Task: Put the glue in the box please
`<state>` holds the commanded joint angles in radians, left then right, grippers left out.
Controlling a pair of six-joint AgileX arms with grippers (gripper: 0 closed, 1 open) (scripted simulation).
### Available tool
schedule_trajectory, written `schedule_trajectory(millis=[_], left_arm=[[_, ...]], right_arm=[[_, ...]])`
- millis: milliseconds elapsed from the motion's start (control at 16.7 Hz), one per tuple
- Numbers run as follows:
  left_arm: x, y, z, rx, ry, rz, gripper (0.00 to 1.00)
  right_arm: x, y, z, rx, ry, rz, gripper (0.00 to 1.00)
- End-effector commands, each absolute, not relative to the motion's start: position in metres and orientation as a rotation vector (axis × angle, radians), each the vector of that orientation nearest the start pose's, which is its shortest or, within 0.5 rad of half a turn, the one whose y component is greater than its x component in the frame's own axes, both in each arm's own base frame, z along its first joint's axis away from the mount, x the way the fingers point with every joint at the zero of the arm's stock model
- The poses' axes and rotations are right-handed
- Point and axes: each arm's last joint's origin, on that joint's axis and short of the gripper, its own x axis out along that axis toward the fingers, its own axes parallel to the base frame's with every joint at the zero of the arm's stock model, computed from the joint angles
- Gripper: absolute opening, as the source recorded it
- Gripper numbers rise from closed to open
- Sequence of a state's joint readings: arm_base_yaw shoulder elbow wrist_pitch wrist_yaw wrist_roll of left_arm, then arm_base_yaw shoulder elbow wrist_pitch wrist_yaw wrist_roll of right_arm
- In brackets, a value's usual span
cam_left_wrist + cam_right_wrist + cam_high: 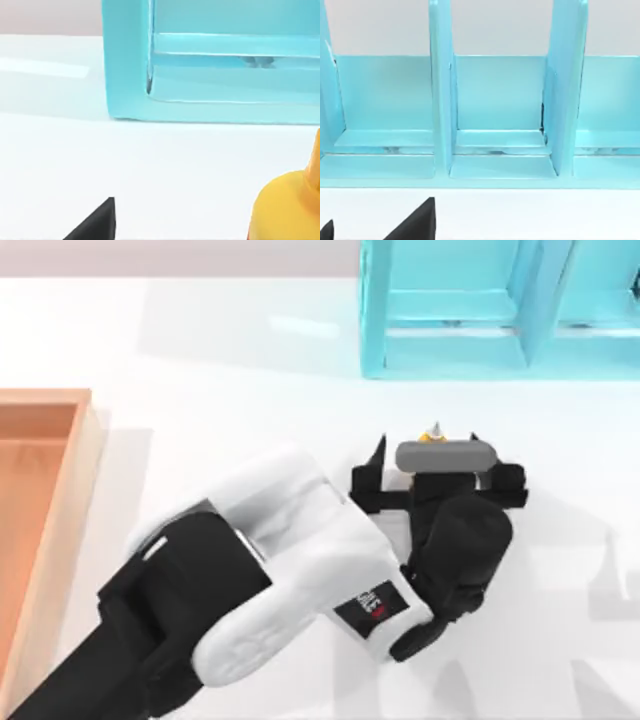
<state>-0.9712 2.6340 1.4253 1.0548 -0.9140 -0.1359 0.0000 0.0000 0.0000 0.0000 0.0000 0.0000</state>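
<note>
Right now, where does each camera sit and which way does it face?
Top: above the table, looking down; left arm, left gripper over the glue, box at left.
Left wrist: low, facing shelf; glue close, one finger.
Right wrist: facing shelf compartments; fingers.
Shared: the shelf.

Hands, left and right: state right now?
Left hand: open, at the glue, not gripping it.
Right hand: open, holding nothing.
</note>
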Motion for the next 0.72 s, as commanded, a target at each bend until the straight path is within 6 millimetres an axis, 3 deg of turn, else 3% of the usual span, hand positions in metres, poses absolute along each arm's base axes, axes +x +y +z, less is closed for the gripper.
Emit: schedule_trajectory(millis=[180, 720], left_arm=[[0.2979, -0.3824, 0.0061, -0.016, 0.098, -0.021, 1.00], [0.2979, -0.3824, 0.0061, -0.016, 0.098, -0.021, 0.32]], right_arm=[[0.1057, -0.0012, 0.1600, 0.000, 0.000, 0.000, 1.00], [0.1057, -0.0012, 0.1600, 0.000, 0.000, 0.000, 1.00]])
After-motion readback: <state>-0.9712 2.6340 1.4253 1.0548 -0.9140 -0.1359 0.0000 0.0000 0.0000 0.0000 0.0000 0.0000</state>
